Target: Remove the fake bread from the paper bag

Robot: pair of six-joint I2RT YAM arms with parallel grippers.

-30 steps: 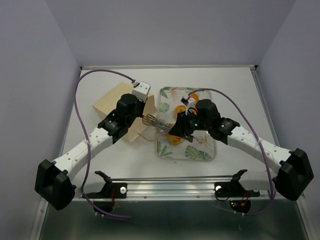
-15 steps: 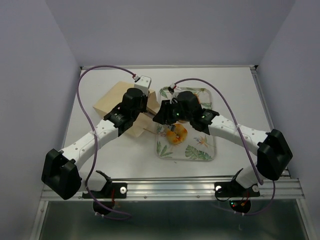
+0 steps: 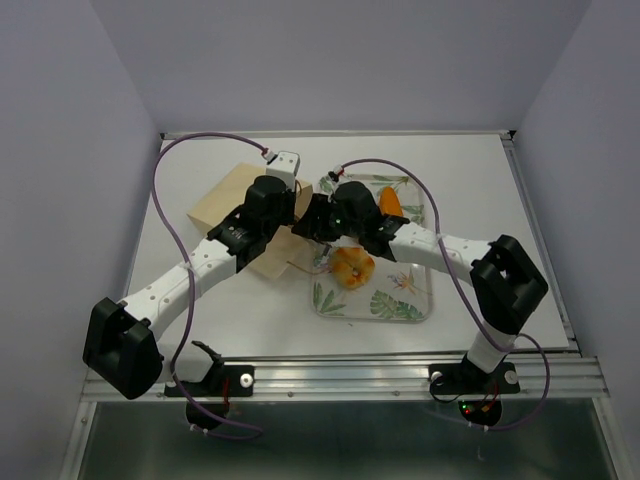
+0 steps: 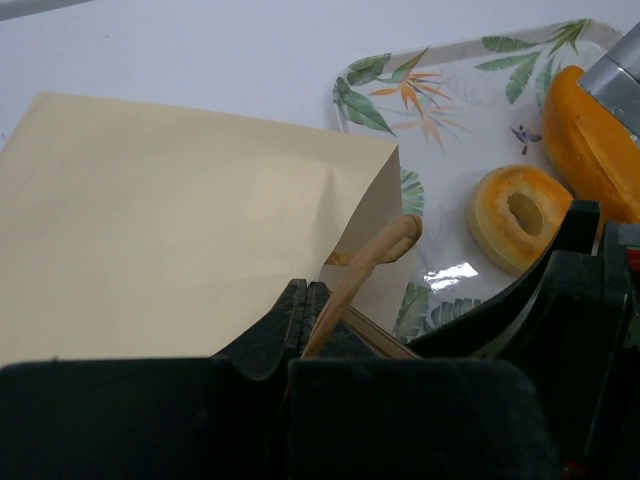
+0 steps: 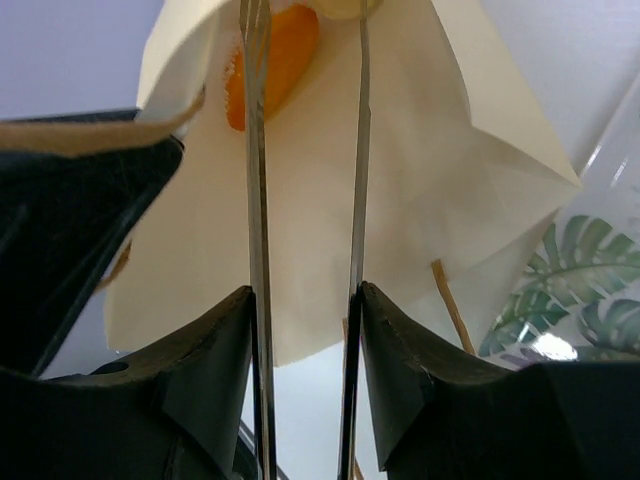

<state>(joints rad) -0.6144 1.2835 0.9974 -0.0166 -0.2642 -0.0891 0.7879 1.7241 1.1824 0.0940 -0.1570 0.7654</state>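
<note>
The tan paper bag (image 3: 228,205) lies on its side, its mouth toward the leaf-patterned tray (image 3: 400,305). My left gripper (image 4: 305,300) is shut on the bag's mouth edge, where the brown loop handle (image 4: 365,260) comes out. My right gripper (image 5: 305,295) holds metal tongs (image 5: 258,180), whose two arms stand apart and point into the bag's mouth. An orange piece of fake bread (image 5: 275,60) shows inside the bag, by the left tong arm. On the tray lie a ring bun (image 4: 520,215), an orange round piece (image 3: 352,267) and a long loaf (image 3: 391,201).
The tray's raised rim (image 4: 440,100) sits right beside the bag's mouth. Both arms crowd together between bag and tray. Purple cables (image 3: 175,165) loop over the table behind each arm. White walls close in the table on three sides.
My right arm has swung left from above the tray to the bag's mouth, taking the tongs with it. The tong arms have spread a little. The left gripper stays on the bag.
</note>
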